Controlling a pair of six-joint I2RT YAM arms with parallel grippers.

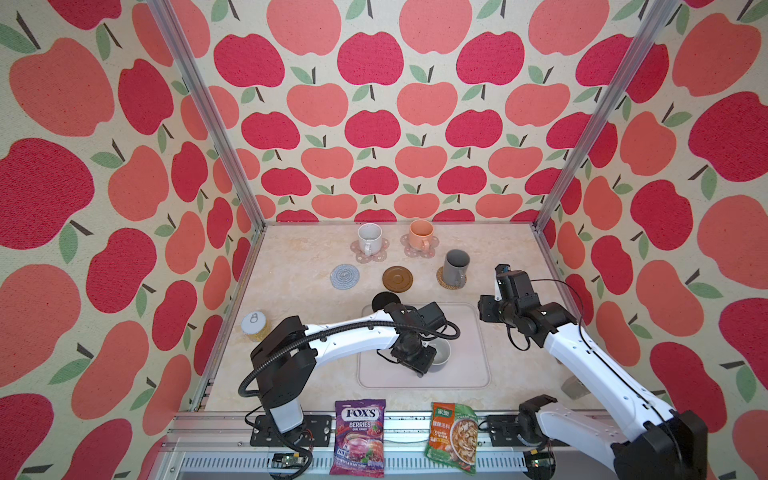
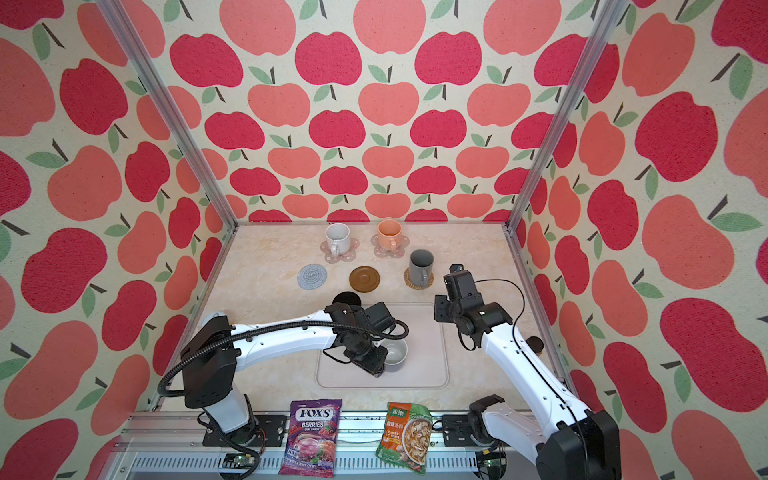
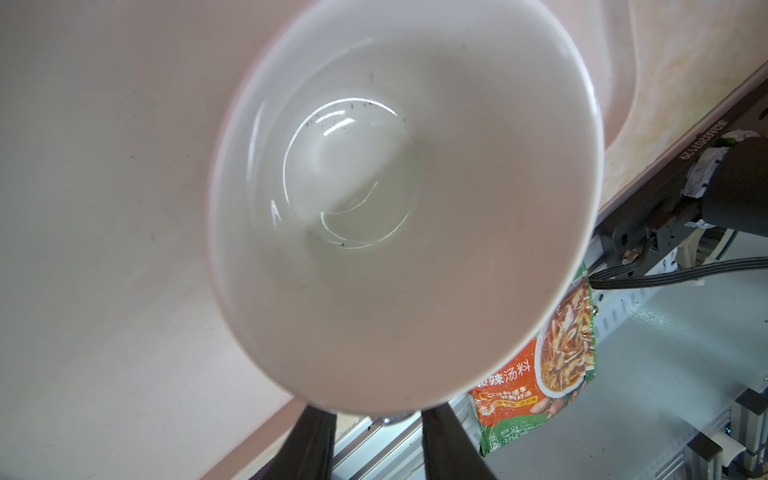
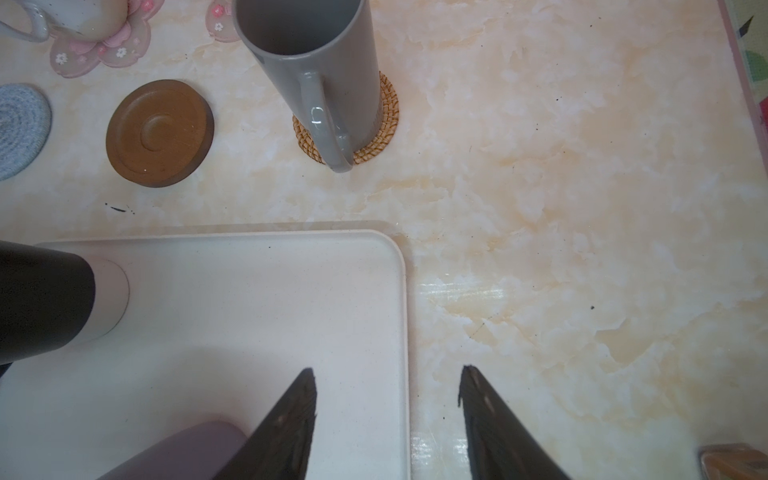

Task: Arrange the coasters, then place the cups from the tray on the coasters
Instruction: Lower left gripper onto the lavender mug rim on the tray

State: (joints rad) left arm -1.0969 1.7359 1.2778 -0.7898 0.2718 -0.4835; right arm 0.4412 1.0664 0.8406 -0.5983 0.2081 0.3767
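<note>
The lavender mug [image 1: 441,356] stands on the tray [image 1: 469,353] — left fingers [image 3: 311,444] straddle its side, pinching or not I cannot tell; right fingers [image 4: 286,428] spread, empty. Clamp, lift straight, carry toward 11 o'clock onto the brown coaster [image 1: 397,278].

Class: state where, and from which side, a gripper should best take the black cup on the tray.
Probably the rim wall, from above, one finger inside: the black cup stands upright, mouth open, at the far left corner of the tray, and no handle shows.
</note>
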